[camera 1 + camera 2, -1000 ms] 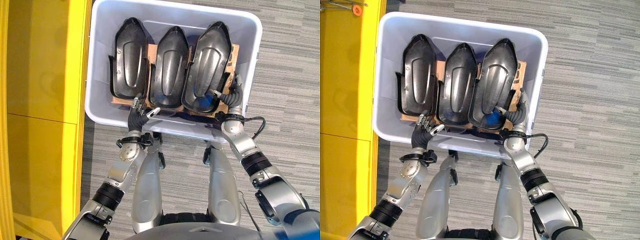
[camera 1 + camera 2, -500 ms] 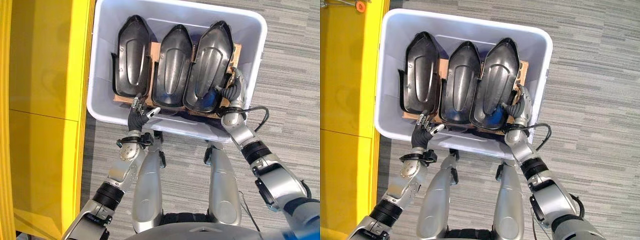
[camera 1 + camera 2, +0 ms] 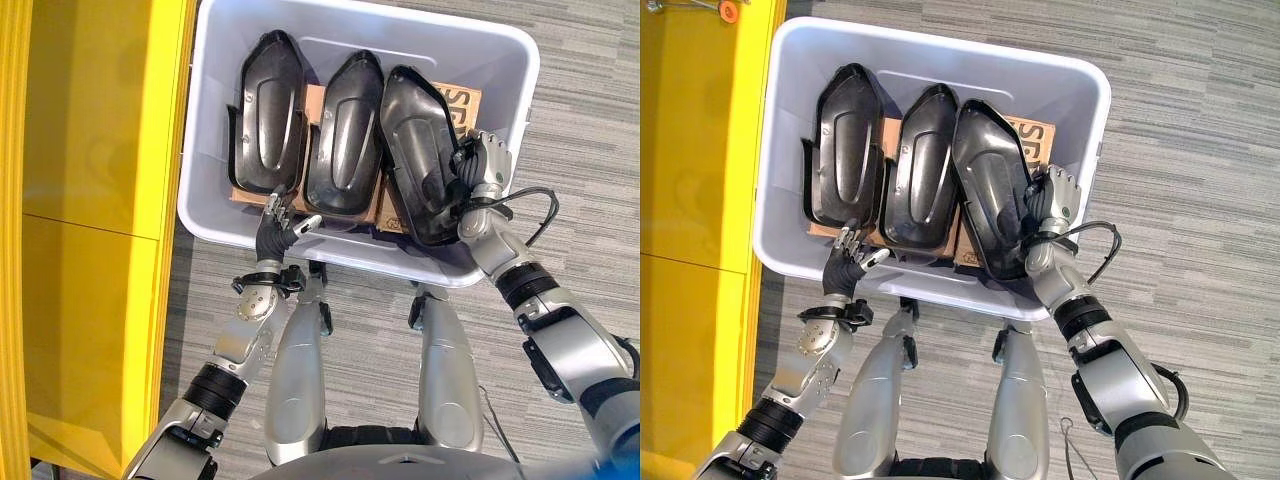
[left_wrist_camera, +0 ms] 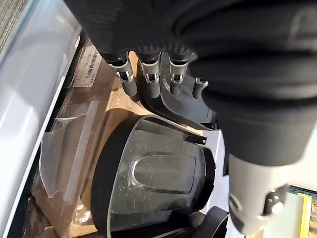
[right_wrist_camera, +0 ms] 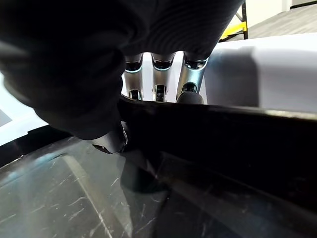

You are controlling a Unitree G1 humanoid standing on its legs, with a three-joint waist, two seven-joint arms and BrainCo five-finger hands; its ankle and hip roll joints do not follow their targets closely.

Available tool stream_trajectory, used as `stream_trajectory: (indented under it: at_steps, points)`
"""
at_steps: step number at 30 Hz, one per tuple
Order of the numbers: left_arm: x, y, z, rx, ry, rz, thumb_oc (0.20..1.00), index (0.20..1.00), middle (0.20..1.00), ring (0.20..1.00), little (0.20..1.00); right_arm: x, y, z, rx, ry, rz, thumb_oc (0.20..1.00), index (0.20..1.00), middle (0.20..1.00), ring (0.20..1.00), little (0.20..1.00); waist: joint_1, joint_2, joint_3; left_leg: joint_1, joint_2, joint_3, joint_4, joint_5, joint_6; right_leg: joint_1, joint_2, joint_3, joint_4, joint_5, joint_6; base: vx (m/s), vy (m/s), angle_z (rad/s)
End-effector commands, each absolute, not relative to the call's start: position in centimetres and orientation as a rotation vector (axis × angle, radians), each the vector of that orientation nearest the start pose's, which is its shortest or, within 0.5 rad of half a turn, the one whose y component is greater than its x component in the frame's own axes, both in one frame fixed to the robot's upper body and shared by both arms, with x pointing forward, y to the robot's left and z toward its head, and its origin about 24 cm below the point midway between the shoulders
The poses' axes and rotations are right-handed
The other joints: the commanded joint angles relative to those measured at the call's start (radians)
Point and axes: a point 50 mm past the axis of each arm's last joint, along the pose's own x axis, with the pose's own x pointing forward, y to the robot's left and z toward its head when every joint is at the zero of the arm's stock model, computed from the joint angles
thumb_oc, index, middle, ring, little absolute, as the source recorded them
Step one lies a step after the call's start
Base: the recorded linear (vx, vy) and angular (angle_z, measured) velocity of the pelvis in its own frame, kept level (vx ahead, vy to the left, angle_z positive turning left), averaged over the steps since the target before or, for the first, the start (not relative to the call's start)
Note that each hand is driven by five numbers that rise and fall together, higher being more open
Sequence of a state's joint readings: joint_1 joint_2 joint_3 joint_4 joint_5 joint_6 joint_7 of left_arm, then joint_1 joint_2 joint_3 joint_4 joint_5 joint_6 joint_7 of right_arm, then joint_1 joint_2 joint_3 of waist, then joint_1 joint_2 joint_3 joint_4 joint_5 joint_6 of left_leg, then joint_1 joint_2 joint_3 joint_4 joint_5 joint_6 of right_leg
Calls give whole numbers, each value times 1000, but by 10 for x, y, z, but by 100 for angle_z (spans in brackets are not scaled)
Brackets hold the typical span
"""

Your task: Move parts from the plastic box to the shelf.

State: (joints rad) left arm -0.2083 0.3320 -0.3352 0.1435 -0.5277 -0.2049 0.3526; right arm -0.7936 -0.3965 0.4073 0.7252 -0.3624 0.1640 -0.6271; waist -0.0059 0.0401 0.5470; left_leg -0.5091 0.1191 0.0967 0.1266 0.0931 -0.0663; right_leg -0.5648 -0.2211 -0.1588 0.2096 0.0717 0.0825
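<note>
grey carpet floor [image 3: 590, 150], plastic box [image 3: 215, 215] (white)

Right hand [image 3: 1052, 196] fingers curled, clamped; left hand [image 3: 277, 226] fingers straight, relaxed.

Silver-grey arms banded with black rings; each hand, left hand [image 3: 274, 233] and right hand [image 3: 482, 165], has silver dark-tipped fingers and a dark ribbed wrist cover

One white plastic box [image 3: 500, 150] occupies the upper centre of the left eye view. It contains three black moulded parts: one at the left [image 3: 265, 110], one in the middle [image 3: 345, 130] and one at the right [image 3: 420, 150]. One yellow shelf [image 3: 90, 200] runs down the left edge. Two robot hands are present: left hand [image 3: 275, 230] and right hand [image 3: 482, 165].
</note>
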Motion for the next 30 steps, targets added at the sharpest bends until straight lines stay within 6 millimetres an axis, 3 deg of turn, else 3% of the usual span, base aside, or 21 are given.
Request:
stream_trajectory:
  at_steps: [1, 8, 13, 19, 30]
  points:
    - [279, 158, 76, -180, -164, 34, 1000, 1000, 1000, 1000, 1000, 362, -198, 68, -1109, 47, -335, 200, 200, 200, 200, 200, 8, -2, -27, -33, 40, -16, 85, -69, -19, 44, -98, -37, 40, -50, 88, 0, 0, 0]
    - [281, 158, 79, -171, -176, 43, 1000, 1000, 1000, 1000, 1000, 364, -197, 93, -1043, -79, -402, 200, 200, 200, 200, 200, 1, -6, -27, -23, 43, -15, 89, -73, -20, 49, -98, -32, 46, -53, 87, 0, 0, 0]
    - [282, 159, 78, -167, -173, 66, 1000, 1000, 1000, 1000, 1000, 355, -188, 119, -835, -242, -431, 200, 200, 200, 200, 200, -12, -19, -27, 1, 46, -13, 88, -76, -21, 71, -96, -30, 44, -56, 88, 0, 0, 0]
    - [280, 159, 73, -164, -147, 72, 1000, 1000, 1000, 1000, 1000, 336, -177, 126, -509, -323, -374, 200, 200, 200, 200, 200, -23, -29, -27, 38, 47, -8, 87, -79, -21, 108, -96, -32, 44, -61, 89, 0, 0, 0]
    - [272, 165, 70, -155, -138, 84, 1000, 1000, 1000, 1000, 1000, 317, -165, 161, -356, -527, -324, 200, 200, 200, 200, 200, -27, -37, -27, 111, 53, -2, 78, -81, -25, 174, -91, -27, 35, -64, 90, 0, 0, 0]
